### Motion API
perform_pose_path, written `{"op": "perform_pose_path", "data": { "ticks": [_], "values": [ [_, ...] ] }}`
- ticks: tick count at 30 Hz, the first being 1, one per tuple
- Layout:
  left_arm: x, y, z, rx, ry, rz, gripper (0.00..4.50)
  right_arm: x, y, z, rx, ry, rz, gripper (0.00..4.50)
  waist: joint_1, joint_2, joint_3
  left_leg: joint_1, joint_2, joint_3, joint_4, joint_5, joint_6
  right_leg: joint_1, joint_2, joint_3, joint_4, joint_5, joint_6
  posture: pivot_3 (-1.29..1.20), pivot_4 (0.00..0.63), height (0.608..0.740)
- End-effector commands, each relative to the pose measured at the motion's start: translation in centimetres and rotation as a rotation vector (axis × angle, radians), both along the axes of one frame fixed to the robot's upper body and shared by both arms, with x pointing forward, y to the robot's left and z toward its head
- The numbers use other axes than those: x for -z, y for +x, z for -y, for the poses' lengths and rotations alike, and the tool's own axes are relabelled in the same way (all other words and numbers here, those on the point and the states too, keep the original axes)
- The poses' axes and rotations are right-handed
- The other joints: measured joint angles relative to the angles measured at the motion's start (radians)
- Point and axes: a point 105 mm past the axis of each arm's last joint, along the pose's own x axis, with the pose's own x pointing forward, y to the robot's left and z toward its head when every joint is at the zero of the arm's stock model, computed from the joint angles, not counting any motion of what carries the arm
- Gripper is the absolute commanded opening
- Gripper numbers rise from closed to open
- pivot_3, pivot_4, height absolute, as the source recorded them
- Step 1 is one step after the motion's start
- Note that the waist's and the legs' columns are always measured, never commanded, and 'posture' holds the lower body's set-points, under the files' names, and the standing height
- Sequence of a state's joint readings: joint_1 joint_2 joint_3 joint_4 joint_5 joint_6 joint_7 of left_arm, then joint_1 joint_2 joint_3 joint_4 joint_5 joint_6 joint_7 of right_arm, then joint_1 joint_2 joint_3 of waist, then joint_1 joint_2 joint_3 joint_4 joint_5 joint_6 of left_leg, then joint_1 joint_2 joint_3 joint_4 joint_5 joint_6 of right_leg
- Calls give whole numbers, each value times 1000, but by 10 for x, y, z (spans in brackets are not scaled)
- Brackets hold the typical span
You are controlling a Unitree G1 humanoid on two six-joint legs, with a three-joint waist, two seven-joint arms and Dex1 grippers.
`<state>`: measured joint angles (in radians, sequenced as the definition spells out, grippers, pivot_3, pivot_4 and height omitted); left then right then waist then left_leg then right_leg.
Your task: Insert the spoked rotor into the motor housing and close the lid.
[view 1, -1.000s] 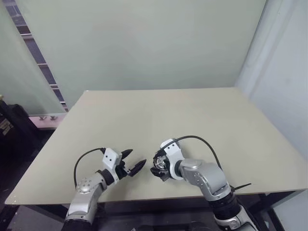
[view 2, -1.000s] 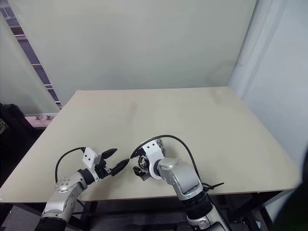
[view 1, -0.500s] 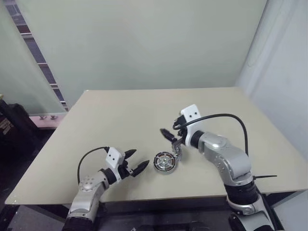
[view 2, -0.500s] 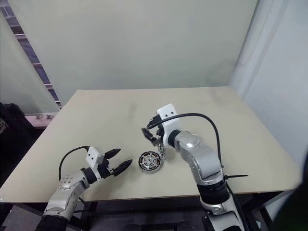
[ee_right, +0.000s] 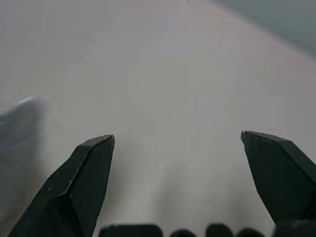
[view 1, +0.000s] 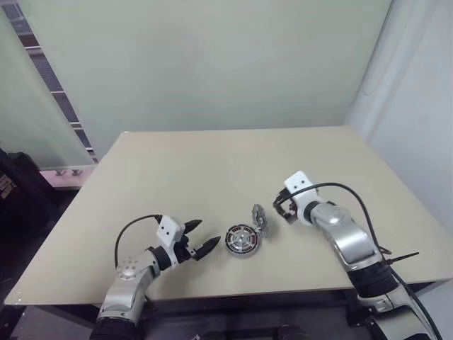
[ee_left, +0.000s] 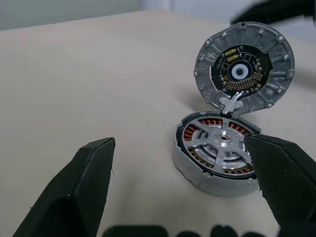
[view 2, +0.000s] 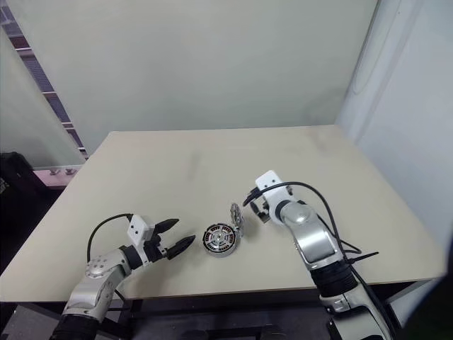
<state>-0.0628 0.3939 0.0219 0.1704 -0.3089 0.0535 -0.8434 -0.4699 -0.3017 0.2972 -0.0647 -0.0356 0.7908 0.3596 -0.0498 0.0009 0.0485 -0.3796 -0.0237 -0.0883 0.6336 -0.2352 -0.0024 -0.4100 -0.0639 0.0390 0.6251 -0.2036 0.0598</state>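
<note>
- The spoked rotor (ee_left: 223,143) is sitting inside the motor housing (ee_left: 210,170), its silver spokes lying over the ring of copper-orange windings.
- The housing is resting flat on the table (view 1: 212,170), near the front edge, between the two arms.
- The lid (ee_left: 244,69) is standing open, tilted up from the housing's rim on the side facing the right arm, its inner face with a dark circuit centre showing in the left wrist view.
- The left gripper (view 1: 199,239) is hovering just beside the housing with its fingers spread wide, holding nothing.
- The right gripper (view 1: 274,208) is hanging near the raised lid, its fingers (ee_right: 84,173) also wide apart and gripping nothing; whether it is touching the lid cannot be told.
- The table is showing a plain beige top, with pale green walls behind and to the right.
- A window with blinds (view 1: 42,78) is running along the left side.
- No readable writing is showing.
</note>
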Motion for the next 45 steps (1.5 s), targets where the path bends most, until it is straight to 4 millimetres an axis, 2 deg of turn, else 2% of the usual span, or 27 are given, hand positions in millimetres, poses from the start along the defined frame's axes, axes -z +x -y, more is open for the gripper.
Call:
{"op": "perform_pose_path", "data": {
  "ticks": [1, 5, 13, 17, 21, 28, 35, 44, 45],
  "values": [
    [-15, 5, 0, 13, 10, 65, 4500, -10, -14, -30, -116, 49, -16, 4482, 0, 0, 0, 0, 0, 0, 0, 0, 0, 0, 0, 0, 0, 0, 0, 0, 0, 740],
    [-15, 5, -1, 15, 13, 65, 4500, -1, -26, -56, -175, 99, -74, 4482, 0, 0, 0, 0, 0, -1, 1, 0, 0, 1, 0, 0, 0, 0, -1, 0, 0, 740],
    [-16, 5, -3, 16, 19, 69, 4500, 20, -31, -76, -204, 94, -112, 4482, 1, 0, 0, 1, 0, -1, 2, 0, 0, 1, 0, 0, 1, 0, 0, 0, 0, 740],
    [-16, 4, -3, 13, 19, 68, 4500, 27, -30, -76, -211, 101, -125, 4482, 0, 0, 0, 1, 0, -1, 2, 0, 0, 2, 0, 0, 1, 0, 0, 0, 0, 740],
    [-14, 3, -3, 10, 17, 64, 4500, 35, -27, -69, -204, 117, -133, 4482, 0, 0, 0, 1, 0, -1, 2, 0, 0, 2, 0, 0, 1, 0, 0, 0, 0, 740],
    [-13, 3, -2, 12, 12, 61, 4500, 29, -23, -66, -260, 230, -130, 4482, 0, 0, 0, 2, 0, -1, 3, 0, 0, 3, 1, 0, 1, 0, 0, 0, 0, 740],
    [-12, 1, -1, 27, 15, 53, 4500, 17, -24, -61, -449, 296, -127, 4482, 0, 0, 0, 2, 0, -1, 4, 0, 0, 3, 1, 0, 1, 0, 0, 0, 0, 740],
    [-13, -4, 3, 63, -9, 29, 4500, 21, -28, -55, -650, 259, -164, 4482, 0, 0, 0, 2, 0, -1, 5, 0, 0, 4, 2, 0, 2, 0, 0, 0, 0, 740],
    [-13, -5, 3, 66, -16, 23, 4310, 21, -27, -55, -664, 261, -168, 4495, 0, 0, 0, 2, 0, -1, 5, 0, 0, 4, 2, 0, 2, 0, 0, 0, 0, 740]
  ]
}}
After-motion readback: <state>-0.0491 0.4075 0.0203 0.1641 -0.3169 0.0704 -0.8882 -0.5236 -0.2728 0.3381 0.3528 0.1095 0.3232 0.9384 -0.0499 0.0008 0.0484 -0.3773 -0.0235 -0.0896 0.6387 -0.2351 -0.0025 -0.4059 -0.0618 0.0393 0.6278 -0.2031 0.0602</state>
